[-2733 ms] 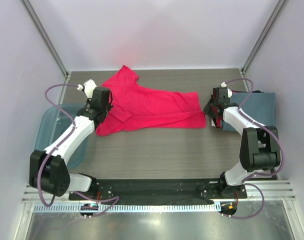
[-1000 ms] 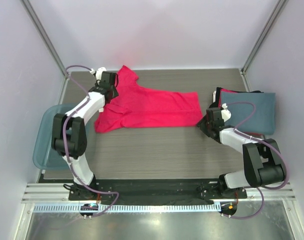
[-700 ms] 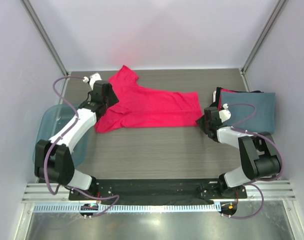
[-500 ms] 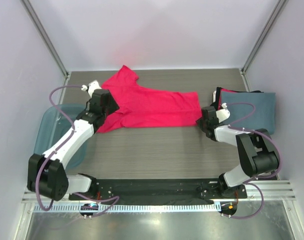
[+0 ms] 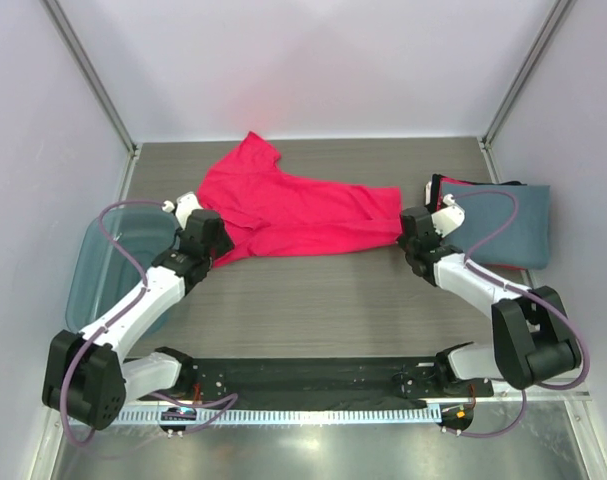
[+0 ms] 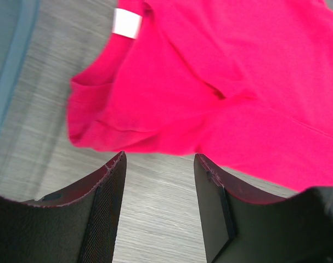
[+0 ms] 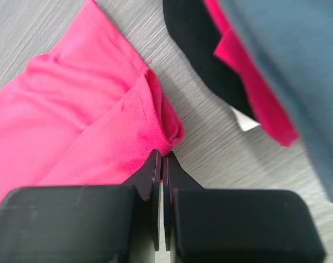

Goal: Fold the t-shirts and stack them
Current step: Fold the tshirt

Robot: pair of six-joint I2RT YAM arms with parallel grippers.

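From above, the pink-red shirt point(image 5: 303, 205) lies spread across the middle of the table point(image 5: 313, 300), one sleeve toward the upper left, already folded lengthwise. A blue-grey shirt point(image 5: 508, 225) tops the folded pile at the right edge, and a blue bin point(image 5: 88, 270) sits at the left. The left gripper point(image 5: 208, 232) is at the shirt's lower-left edge, the right gripper point(image 5: 411, 232) at its lower-right corner. In the left wrist view the jaws stand apart, holding nothing, over bare table just below the hem, with a white label point(image 6: 127, 23) at upper left. In the right wrist view the jaws are pressed together on the shirt's bunched corner, apparently pinching it; a black shirt point(image 7: 199, 49) and a red shirt point(image 7: 248, 87) show as folded edges at upper right. The step looks like taking the near hem for a further fold. Next the left gripper should reach forward, close on the hem, and then both should lift together.
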